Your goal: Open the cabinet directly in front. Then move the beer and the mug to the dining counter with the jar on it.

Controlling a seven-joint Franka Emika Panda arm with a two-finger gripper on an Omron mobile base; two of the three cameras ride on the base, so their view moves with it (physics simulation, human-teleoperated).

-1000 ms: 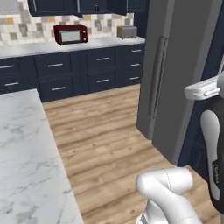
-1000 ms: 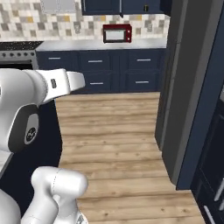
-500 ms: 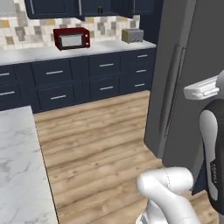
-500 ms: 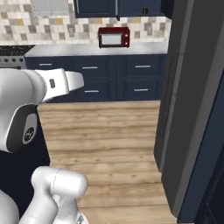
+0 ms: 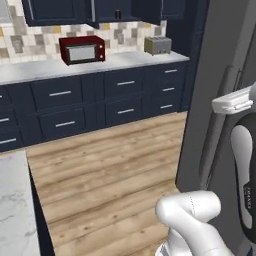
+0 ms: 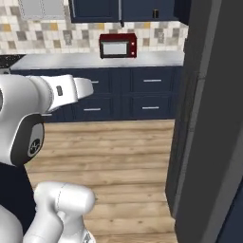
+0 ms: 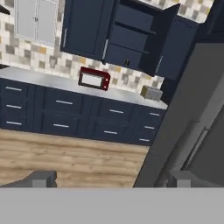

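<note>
Nearest the base, a corner of the white marble dining bench [image 5: 15, 210] sits at the lower left of the left base view, well apart from the red microwave [image 5: 82, 49]. The tall grey refrigerator [image 6: 209, 123] stands close on the arm's right; I judge the main risk is the elbow or hand clipping its side while the base turns, since the arm rides high just beside it.

The tool [image 7: 111, 179] has its fingers spread wide apart with nothing between them, aimed across the wood floor [image 5: 105, 170] toward the microwave wall.

Farther off, above and right of the microwave, the cabinet [image 7: 144, 39] already stands with doors swung open. A small dark item on its lower shelf is too small to name, so mistaking beer or mug from here is a second risk.

The hand view shows the open shelves; both base views cut the cabinet off at its lower edge. The left base view and the hand view show the toaster [image 5: 157, 45], right of the microwave.
</note>
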